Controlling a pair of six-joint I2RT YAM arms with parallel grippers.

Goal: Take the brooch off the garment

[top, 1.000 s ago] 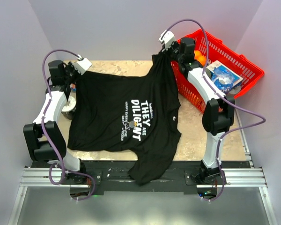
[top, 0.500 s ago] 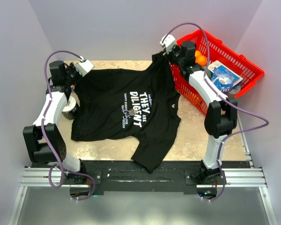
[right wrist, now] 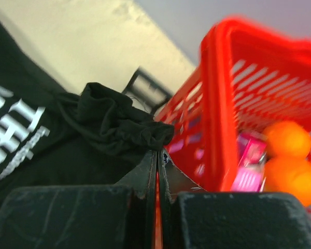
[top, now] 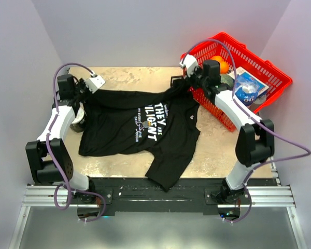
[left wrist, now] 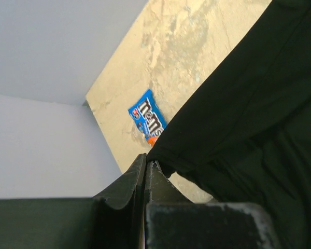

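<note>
The garment, a black T-shirt [top: 119,124] with white lettering, hangs stretched between my two grippers above the table. My left gripper [top: 86,89] is shut on the shirt's left top edge; in the left wrist view [left wrist: 146,164] cloth [left wrist: 238,124] is pinched at the tips. My right gripper [top: 183,83] is shut on a bunched fold [right wrist: 124,122] at the shirt's right top, close to the red basket; its tips show in the right wrist view [right wrist: 159,152]. A tiny pale spot [top: 193,116] on the shirt's right side looks like the brooch.
A red basket [top: 269,93] at the back right holds oranges [right wrist: 290,155] and blue packets. A silver tin [top: 78,119] stands by the left arm. A blue M&M's packet [left wrist: 149,118] lies on the table. A black wire frame [right wrist: 144,85] sits beside the basket.
Both grippers have carried the shirt's top edge toward the front of the table. The right gripper moved toward the front and lower, and the top edge now sags over the lettering. The sleeve still lies over the front rail.
</note>
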